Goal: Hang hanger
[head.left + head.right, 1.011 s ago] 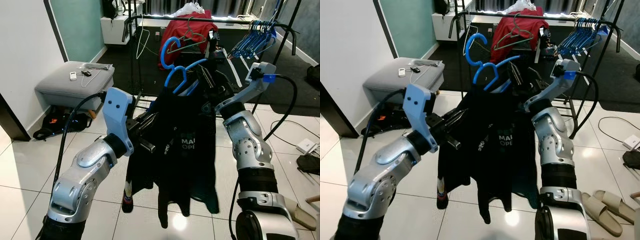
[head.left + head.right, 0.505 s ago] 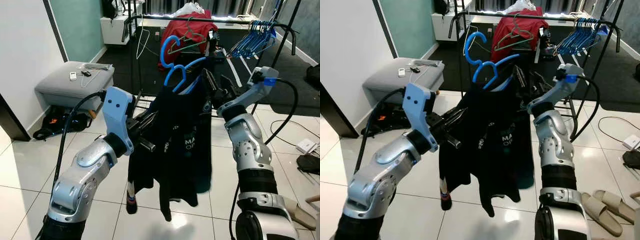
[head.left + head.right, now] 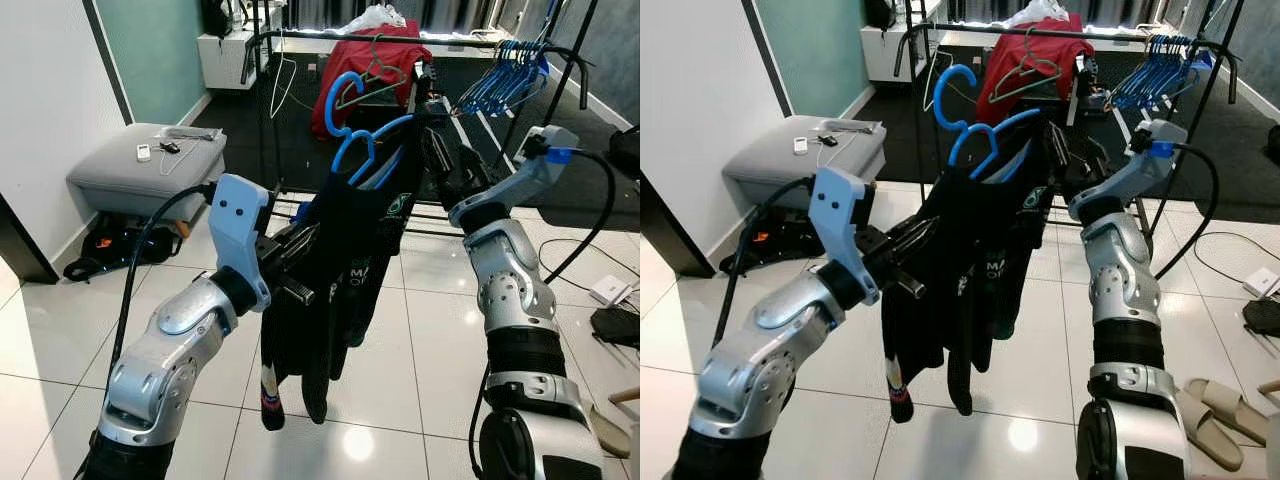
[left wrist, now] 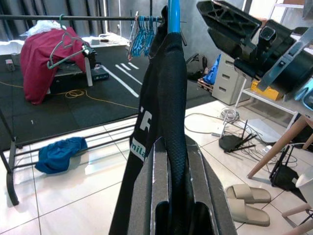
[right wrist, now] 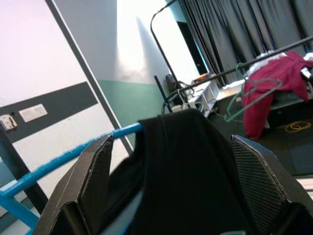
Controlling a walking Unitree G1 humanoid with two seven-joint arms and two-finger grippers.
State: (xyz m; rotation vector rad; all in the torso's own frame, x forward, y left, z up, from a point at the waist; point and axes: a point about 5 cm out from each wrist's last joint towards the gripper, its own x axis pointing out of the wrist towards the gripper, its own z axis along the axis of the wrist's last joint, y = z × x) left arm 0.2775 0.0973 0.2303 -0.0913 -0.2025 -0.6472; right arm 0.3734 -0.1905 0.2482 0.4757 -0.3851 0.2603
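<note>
Head views: a blue hanger (image 3: pixel 352 128) carrying a black garment (image 3: pixel 335 270) is held up between the robot's two arms, its hook raised toward the black clothes rail (image 3: pixel 370 38) beyond, where an empty green hanger and a bunch of blue hangers (image 3: pixel 505 80) already hang. Over the last second the black garment has turned from spread flat to nearly edge-on and now hangs narrower, and the right arm has swung outward and back. That suggests the hanger is being lined up with the rail, but it is well short of it (not yet hung). A grey ottoman (image 3: pixel 145 165) stands to the left on the tiled floor (image 3: pixel 420 330).

Left wrist view: the left hand (image 4: pixel 175 161) is closed on a fold of the black garment, the hanger's blue stem rising straight above.

Right wrist view: the right hand (image 5: pixel 171 161) has its fingers spread wide on either side of the cloth-draped hanger shoulder, not pinching it.
</note>
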